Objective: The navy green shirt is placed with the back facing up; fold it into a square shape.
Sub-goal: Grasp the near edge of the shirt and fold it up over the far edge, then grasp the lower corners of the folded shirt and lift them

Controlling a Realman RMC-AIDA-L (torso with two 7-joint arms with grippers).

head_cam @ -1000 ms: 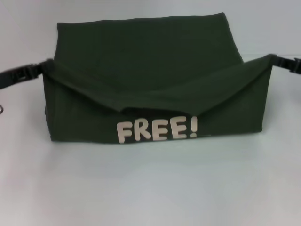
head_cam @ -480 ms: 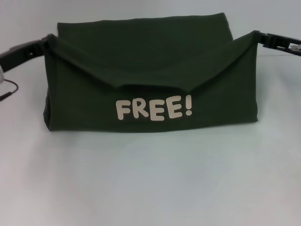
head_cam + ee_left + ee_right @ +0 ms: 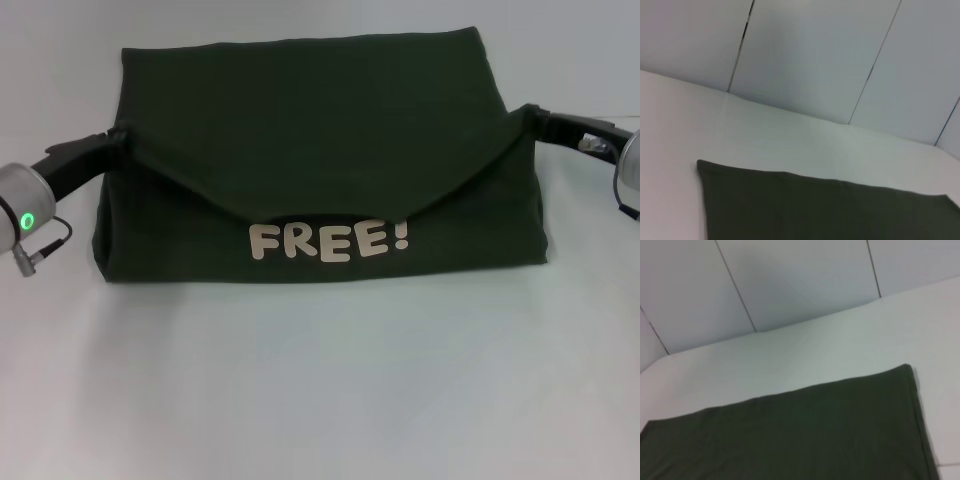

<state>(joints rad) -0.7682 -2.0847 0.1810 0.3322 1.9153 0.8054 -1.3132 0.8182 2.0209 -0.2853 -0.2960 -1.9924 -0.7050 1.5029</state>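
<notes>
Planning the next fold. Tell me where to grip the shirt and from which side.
Grip the shirt at the raised flap's two corners, from the sides, where the left gripper and right gripper pinch it; the hem sags between them above the lettering.

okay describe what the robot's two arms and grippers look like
Both arms end in slim black grippers. The left gripper sits on a silver cylindrical wrist with a glowing green ring light and a thin black cable looping below. The right gripper has a matching silver wrist with dark cabling.

The navy green shirt [image 3: 300, 120] lies toward the table's far edge, its near half raised and sagging in the middle, showing cream "FREE!" lettering.
</notes>
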